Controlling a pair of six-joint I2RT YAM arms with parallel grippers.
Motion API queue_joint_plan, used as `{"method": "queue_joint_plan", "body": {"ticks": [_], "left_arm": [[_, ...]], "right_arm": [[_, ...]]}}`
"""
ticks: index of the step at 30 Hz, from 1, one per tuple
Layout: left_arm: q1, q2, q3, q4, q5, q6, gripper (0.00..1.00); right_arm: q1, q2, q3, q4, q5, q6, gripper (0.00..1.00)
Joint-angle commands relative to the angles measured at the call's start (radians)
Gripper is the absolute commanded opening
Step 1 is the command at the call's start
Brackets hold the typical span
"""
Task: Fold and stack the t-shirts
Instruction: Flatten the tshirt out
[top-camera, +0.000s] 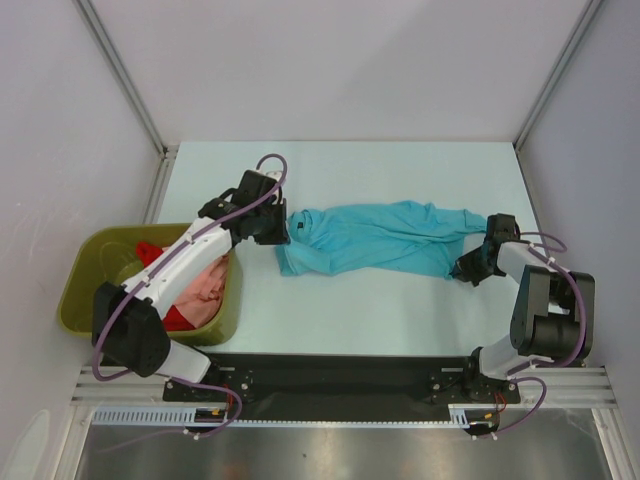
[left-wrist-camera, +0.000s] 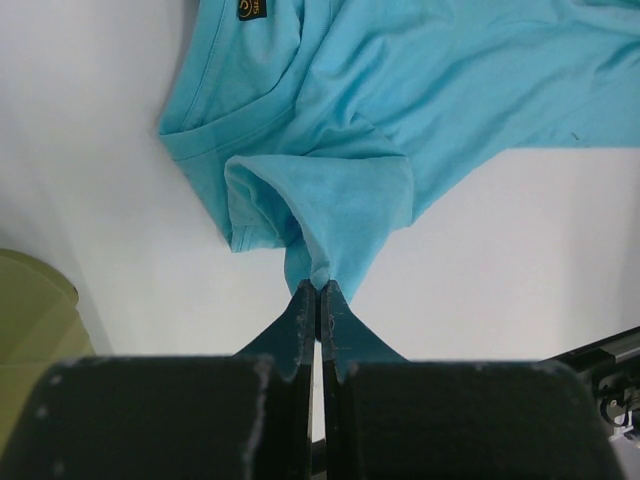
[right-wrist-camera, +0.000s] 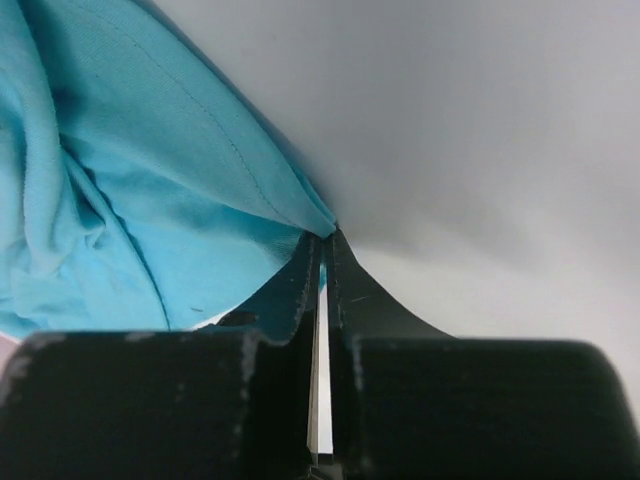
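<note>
Left gripper (left-wrist-camera: 319, 290) and right gripper (right-wrist-camera: 322, 240) pinch tight on the blue shirt (top-camera: 380, 238) at its ends. The left arm overhangs a green tub (top-camera: 90, 262) holding a pink shirt (top-camera: 207, 285).

Your left arm (top-camera: 185, 252) hides much of the pink shirt (top-camera: 207, 285) and red shirt (top-camera: 148, 250) in the tub (top-camera: 95, 262); the blue shirt (left-wrist-camera: 450, 90) overruns 2 wrist views' edges.

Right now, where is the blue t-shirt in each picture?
Top external: the turquoise-blue cloth t-shirt lies stretched out across the middle.
Left wrist: top of picture, a bunched end pinched in the left gripper.
Right wrist: left side, its edge pinched in the right gripper.
Shared landmark: the pale table under it.
</note>
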Motion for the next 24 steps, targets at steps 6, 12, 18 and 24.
{"method": "queue_joint_plan", "body": {"ticks": [6, 12, 18, 24], "left_arm": [[-0.002, -0.083, 0.061, -0.009, 0.017, -0.010, 0.00], [0.003, -0.155, 0.206, -0.046, -0.057, -0.061, 0.00], [0.036, -0.165, 0.466, -0.099, -0.123, -0.071, 0.00], [0.049, -0.058, 0.940, -0.152, -0.167, 0.004, 0.00]], "right_arm": [[0.054, -0.067, 0.102, -0.204, 0.153, -0.139, 0.00], [0.068, -0.293, 0.236, -0.402, 0.187, -0.223, 0.00], [0.060, -0.383, 0.512, -0.528, 0.193, -0.288, 0.00], [0.059, -0.370, 0.806, -0.570, 0.192, -0.329, 0.00]]}}
